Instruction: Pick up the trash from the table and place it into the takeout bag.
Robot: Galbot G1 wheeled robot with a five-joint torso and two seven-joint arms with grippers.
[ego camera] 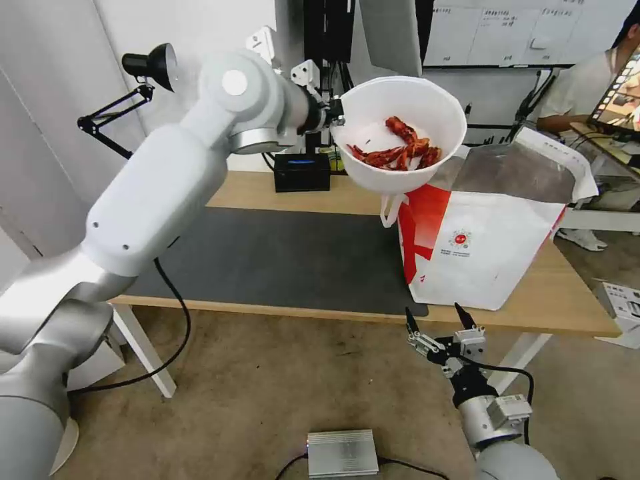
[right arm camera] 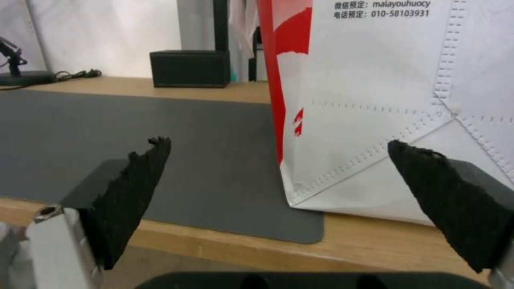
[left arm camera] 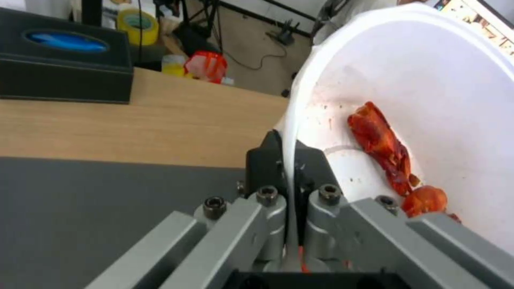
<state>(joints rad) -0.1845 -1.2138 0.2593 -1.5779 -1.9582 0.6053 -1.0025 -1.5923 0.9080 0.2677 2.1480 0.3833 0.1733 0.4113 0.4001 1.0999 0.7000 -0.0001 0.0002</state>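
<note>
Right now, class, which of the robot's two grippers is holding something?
The left gripper: its jaws pinch the rim of the white round bowl of red crayfish shells raised above the table. The right gripper hangs open in front of the table edge.

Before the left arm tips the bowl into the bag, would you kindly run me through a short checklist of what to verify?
1. Left gripper clamped on the rim of the bowl: ok.
2. Shells inside the bowl, which is tilted: ok.
3. Takeout bag upright on the table, mouth open: ok.
4. Bowl over the bag's mouth: not ok, it hangs by the bag's near left corner.
5. Right gripper open, low before the table edge, clear of the bag: ok.
6. Room inside the bag: cannot tell.
</note>
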